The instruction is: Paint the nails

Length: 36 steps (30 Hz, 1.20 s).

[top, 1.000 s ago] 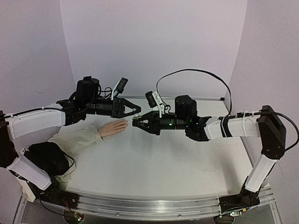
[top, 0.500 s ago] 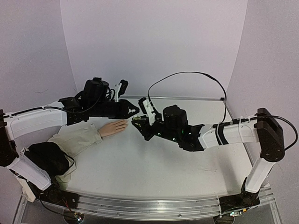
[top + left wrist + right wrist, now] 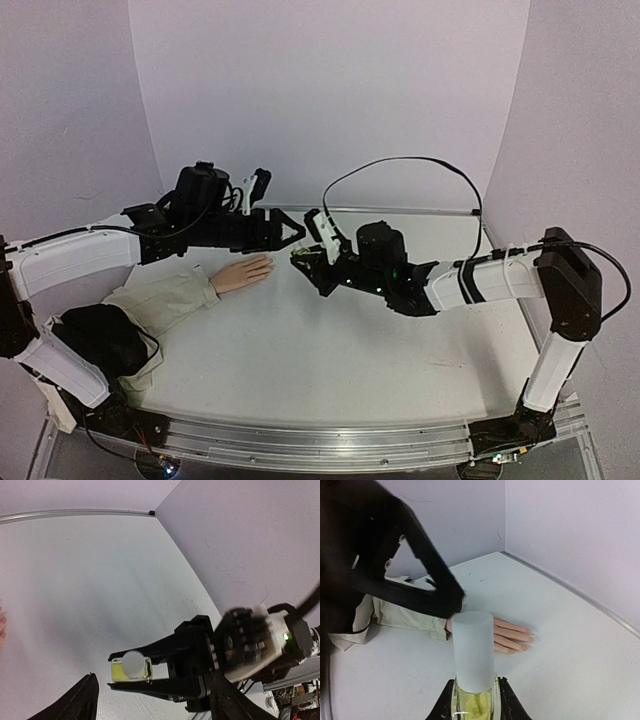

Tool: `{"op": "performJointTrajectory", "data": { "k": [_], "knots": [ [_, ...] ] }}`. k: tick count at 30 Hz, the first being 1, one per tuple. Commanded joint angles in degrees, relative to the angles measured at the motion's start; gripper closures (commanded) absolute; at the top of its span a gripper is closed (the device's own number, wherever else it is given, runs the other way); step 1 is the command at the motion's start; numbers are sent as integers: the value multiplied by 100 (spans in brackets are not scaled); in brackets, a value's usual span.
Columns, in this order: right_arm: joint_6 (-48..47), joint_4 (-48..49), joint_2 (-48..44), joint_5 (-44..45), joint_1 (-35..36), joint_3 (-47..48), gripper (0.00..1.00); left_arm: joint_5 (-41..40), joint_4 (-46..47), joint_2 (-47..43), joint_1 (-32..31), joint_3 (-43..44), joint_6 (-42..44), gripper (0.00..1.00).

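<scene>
1. noted right claw (image 3: 298, 258) pinching yellowish-green bottle (image 3: 472, 700), frosted cap (image 3: 473, 647) on.
2. noted left claw (image 3: 296, 232) spread, tips near cap.
3. found nails (image 3: 531, 639) on mannequin hand (image 3: 243, 273) lying flat on tabletop (image 3: 330, 350), left of bottle.

left pincer (image 3: 298, 234): jaws wide apart | right pincer (image 3: 300, 258): clamped on bottle (image 3: 474, 655) | pincers tip-to-tip, close

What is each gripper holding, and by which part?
Right gripper: the bottle, by its glass body below the cap. Left gripper: nothing.
</scene>
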Motion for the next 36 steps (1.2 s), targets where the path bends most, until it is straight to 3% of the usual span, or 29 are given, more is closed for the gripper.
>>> {"op": "performJointTrajectory", "data": {
  "k": [1, 7, 13, 17, 21, 31, 36],
  "knots": [
    [1080, 271, -638, -2059, -588, -96, 100, 717, 642, -396, 160, -137, 251, 21],
    [1936, 781, -808, -3881, -1013, -153, 100, 1579, 980, -237, 254, -145, 165, 26],
    [2505, 1408, -525, -4703, -1014, 26, 100, 2364, 1620, -3, 254, -102, -38, 38],
    [2620, 1580, -448, -4681, -1014, 17, 100, 2473, 1753, 16, 254, -91, -97, 50],
    [2680, 1632, -408, -4703, -1014, 86, 100, 2536, 1766, 102, 254, -133, -200, 54],
    [2612, 1604, -336, -4579, -1014, 89, 100, 2429, 1783, 220, 219, -57, -155, 79],
    [2120, 1221, -483, -3950, -1001, -61, 100, 2098, 1766, 184, 210, -127, -94, 94]
  ]
}}
